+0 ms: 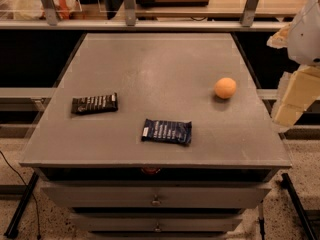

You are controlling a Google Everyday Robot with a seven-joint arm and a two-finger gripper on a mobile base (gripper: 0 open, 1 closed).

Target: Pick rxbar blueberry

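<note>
The rxbar blueberry (166, 131) is a flat dark navy wrapper with rows of white text and a small white patch at its left end. It lies flat near the front middle of the grey table (150, 64). My gripper (292, 101) hangs at the right edge of the view, beyond the table's right side and above the floor. It is well to the right of the bar and touches nothing.
A slimmer black-brown bar wrapper (94, 103) lies at the left of the table. An orange ball (225, 88) sits at the right, near my gripper. Drawers (156, 199) are under the table's front edge. A metal rail and shelf (150, 24) run behind it.
</note>
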